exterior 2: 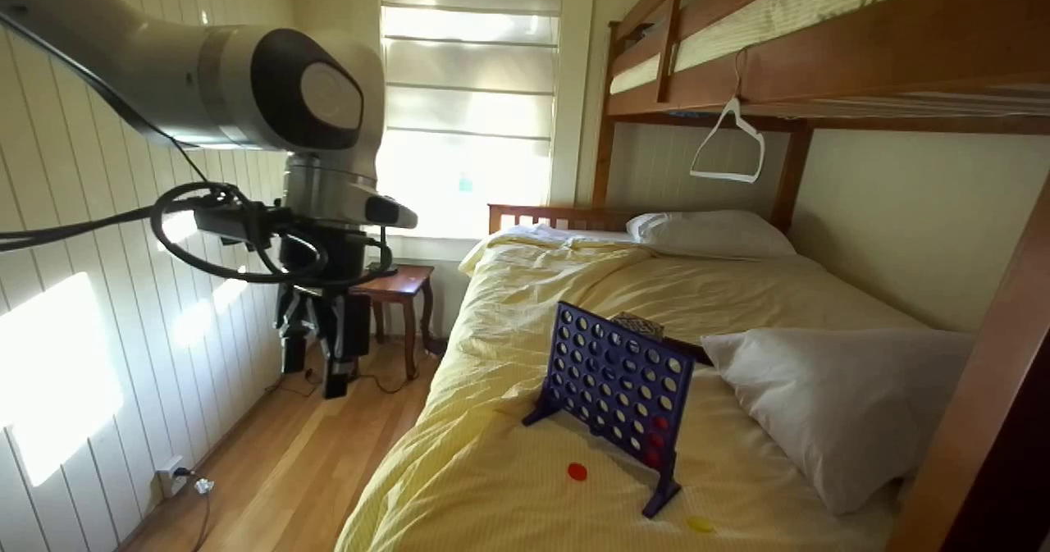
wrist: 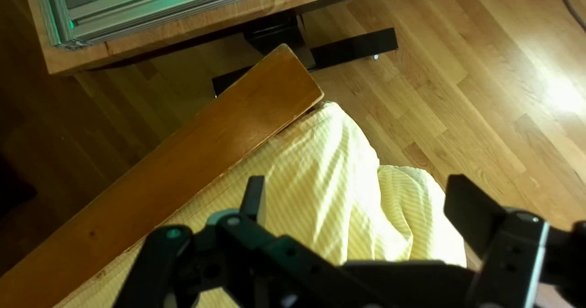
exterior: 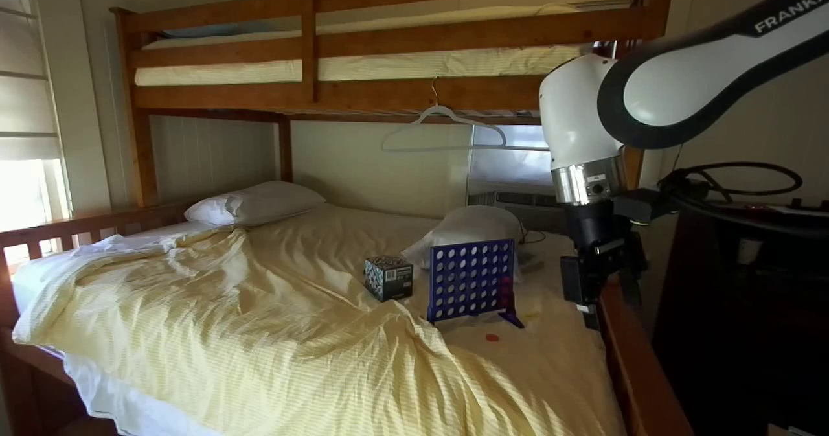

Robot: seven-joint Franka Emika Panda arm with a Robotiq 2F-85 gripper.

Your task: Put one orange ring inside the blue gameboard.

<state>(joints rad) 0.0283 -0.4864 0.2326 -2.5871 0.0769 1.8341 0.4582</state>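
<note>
Nearest me, the robot's black fingers (wrist: 474, 214) hung pointing down, spread wide apart, by the edge of the worktop (exterior 2: 459, 470), a rumpled, yellow-sheeted bed. Beyond, a yellow disc (exterior 2: 700, 524) lay near a foot of the blue gameboard (exterior 2: 617, 371), and the orange-red disc (exterior 2: 577, 472) lay flat on the bed in front of that board, outside it and well apart from the fingers. The board stood upright, red discs (exterior 2: 654, 457) stacked in one end column. Behind it sat a patterned box (exterior 2: 638, 324), with a white pillow (exterior 2: 845, 404) to one side; a second pillow (exterior 2: 709, 234) rested at the far end, a window (exterior 2: 467, 109) beyond.
</note>
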